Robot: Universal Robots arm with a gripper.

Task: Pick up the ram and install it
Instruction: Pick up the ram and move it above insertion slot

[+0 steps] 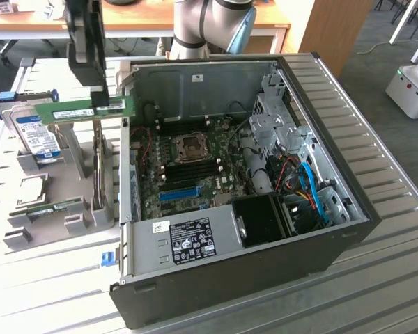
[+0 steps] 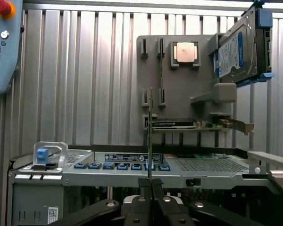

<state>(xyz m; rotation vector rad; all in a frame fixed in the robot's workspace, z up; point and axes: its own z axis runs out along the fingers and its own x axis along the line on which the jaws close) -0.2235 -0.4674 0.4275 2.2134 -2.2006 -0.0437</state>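
Observation:
The ram (image 1: 83, 110) is a long green stick with a small white label. It hangs level in the air above the grey parts tray (image 1: 63, 174), just off the open computer case's wall on the exterior view's left. My gripper (image 1: 101, 101) comes down from above and is shut on the stick's upper edge. In the wrist view the ram (image 2: 150, 136) shows edge-on as a thin upright strip, pinched between my black fingertips (image 2: 145, 188). The motherboard (image 1: 188, 163) lies inside the case, with dark memory slots beside the processor socket.
A silver hard drive (image 1: 38, 136) stands in the tray, and a green card (image 1: 52, 209) lies lower in it. A processor chip (image 2: 185, 52) sits on the tray. A long blue slot (image 1: 177, 193), a power supply (image 1: 188, 240) and drive cages (image 1: 282, 125) fill the case. A teach pendant (image 2: 2, 47) lies nearby.

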